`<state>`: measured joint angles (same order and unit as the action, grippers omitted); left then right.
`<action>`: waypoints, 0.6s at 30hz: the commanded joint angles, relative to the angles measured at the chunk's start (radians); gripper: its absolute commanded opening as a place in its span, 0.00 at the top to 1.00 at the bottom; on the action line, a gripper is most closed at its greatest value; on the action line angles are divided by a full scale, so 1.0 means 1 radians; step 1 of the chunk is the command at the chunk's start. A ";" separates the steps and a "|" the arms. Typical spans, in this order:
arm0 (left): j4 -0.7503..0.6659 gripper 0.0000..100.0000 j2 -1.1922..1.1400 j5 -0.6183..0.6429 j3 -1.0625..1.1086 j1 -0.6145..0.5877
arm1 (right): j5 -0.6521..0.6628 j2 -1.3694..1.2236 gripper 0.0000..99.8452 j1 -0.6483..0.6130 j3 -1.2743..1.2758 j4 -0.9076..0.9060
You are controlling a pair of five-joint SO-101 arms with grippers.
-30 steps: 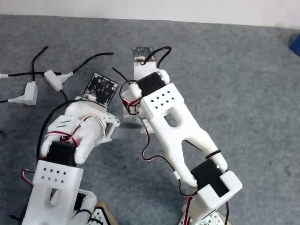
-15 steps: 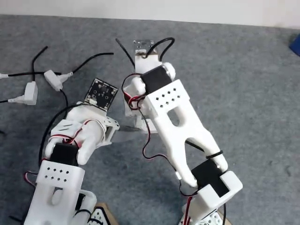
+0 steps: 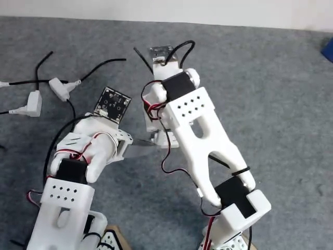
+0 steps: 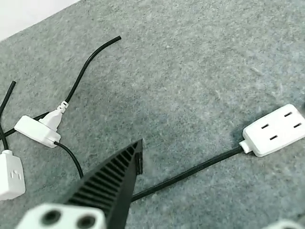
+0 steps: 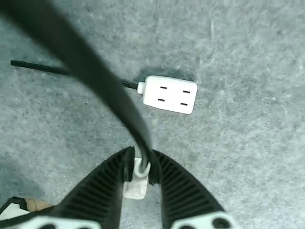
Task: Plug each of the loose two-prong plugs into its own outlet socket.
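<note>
My right gripper (image 5: 140, 156) is shut on a white two-prong plug (image 5: 137, 185), whose black cable (image 5: 90, 71) rises towards the camera. The plug hangs above the grey carpet, a short way from a white outlet socket (image 5: 169, 94) that shows two pairs of slots. The same socket (image 4: 276, 131) lies with its black cord in the left wrist view. My left gripper (image 3: 136, 148) sits low beside the right arm (image 3: 192, 125). One black finger (image 4: 116, 179) of it shows, with nothing on it. In the high view the right arm covers the socket.
Two more white cord ends (image 3: 32, 104) (image 3: 60, 88) with black cables lie at the far left of the carpet; they are the white pieces (image 4: 38, 132) (image 4: 9, 174) in the left wrist view. A blue object (image 3: 329, 49) sits at the right edge.
The right arm has risen slightly with the plug. The left arm moved down a little a second ago and has since stayed still.
</note>
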<state>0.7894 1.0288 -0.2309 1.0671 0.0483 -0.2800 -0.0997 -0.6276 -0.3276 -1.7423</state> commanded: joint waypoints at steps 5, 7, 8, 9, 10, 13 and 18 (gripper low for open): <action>-0.026 0.49 0.004 0.005 -0.007 -0.022 | 0.005 0.048 0.99 0.012 -0.012 -0.018; -0.023 0.49 0.010 0.008 -0.013 -0.022 | 0.005 0.058 0.99 0.016 -0.005 -0.012; -0.023 0.49 0.012 0.008 -0.015 -0.019 | 0.005 0.054 0.99 0.016 -0.002 -0.010; -0.021 0.49 0.013 0.009 -0.018 -0.016 | 0.005 0.048 0.99 0.016 -0.002 -0.002; -0.018 0.49 0.013 0.009 -0.028 -0.016 | 0.005 0.041 0.99 0.016 -0.002 0.016; 0.044 0.49 0.013 0.011 -0.065 -0.015 | -0.035 0.018 0.99 0.035 -0.007 0.059; 0.074 0.49 0.013 0.011 -0.082 -0.013 | -0.052 0.007 0.99 0.036 -0.012 0.074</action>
<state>0.8585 1.0288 -0.2309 1.0303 0.0407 -0.3184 -0.1043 -0.6091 -0.3245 -1.6840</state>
